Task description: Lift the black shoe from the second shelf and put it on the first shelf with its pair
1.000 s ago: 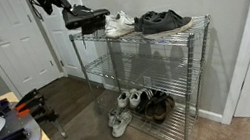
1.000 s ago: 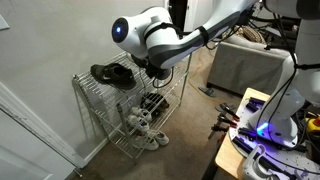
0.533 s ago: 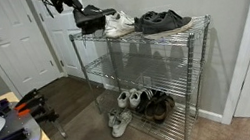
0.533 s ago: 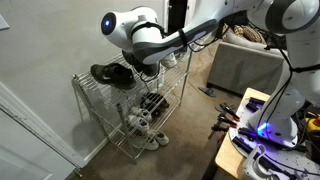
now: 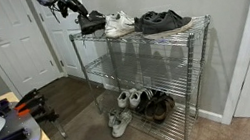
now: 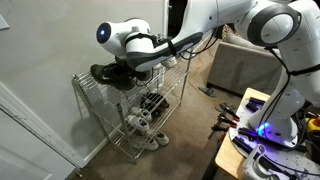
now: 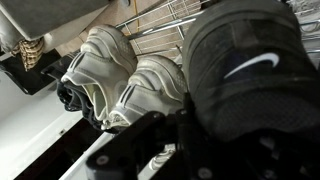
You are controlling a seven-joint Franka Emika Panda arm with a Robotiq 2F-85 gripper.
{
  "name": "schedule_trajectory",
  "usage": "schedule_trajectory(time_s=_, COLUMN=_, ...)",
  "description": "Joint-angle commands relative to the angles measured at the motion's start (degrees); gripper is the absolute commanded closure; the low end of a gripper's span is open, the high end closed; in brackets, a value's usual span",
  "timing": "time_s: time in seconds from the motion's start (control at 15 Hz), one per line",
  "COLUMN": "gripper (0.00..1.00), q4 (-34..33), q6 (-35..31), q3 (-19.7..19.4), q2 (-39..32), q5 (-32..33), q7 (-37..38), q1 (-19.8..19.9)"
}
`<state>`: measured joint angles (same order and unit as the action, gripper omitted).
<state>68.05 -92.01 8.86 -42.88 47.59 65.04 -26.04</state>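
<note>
Far left, the gripper (image 5: 75, 2) hung above and to the left of the white sneakers (image 5: 118, 23), up by the wall corner. Whether its fingers were spread or together I couldn't tell. The exterior views were too small, and the wrist view showed only dark blurred metal at the bottom.

Next along, the black shoe (image 5: 92, 25) sat on the first shelf (image 5: 150, 38), just left of the white sneakers. In an exterior view its pair (image 6: 100, 71) lay right against it, and the two read as nearly one dark mass. The second shelf (image 5: 141, 74), one tier below the white sneakers, looked bare.

In the wrist view the white sneakers (image 7: 115, 75) filled the middle, w/ a big dark shoe w/ a swoosh (image 7: 245, 60) to their right. I couldn't say which shoe that was. Right of the white sneakers on the top tier lay the dark grey sneakers (image 5: 162, 21).

My read: placing was prob. done, and letting go and clearing out was the step in hand. To do it well:
- go straight up first, not sideways, so a finger doesn't catch the collar and drag the shoe off the left end
- keep well off the white sneakers
- check the sole lies flat on the wire grid before leaving
</note>
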Motion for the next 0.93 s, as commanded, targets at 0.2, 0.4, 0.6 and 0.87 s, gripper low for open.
schedule_trajectory(time_s=0.2, gripper=0.96, q4=-4.6, q6=-1.1, q3=-0.1, q2=-2.1, q5=0.0, q7=-1.3, q1=1.0)
schedule_trajectory(time_s=0.4, gripper=0.96, q4=-6.4, q6=-1.5, q3=-0.2, q2=-3.2, q5=0.0, q7=-1.0, q1=1.5)
schedule_trajectory(time_s=0.6, gripper=0.88, q4=-8.1, q6=-1.8, q3=-0.1, q2=-4.8, q5=-0.4, q7=-1.1, q1=2.2)
schedule_trajectory(time_s=0.87, gripper=0.57, q4=-8.9, q6=-1.2, q3=0.0, q2=-6.1, q5=-0.4, q7=-1.2, q1=2.4)
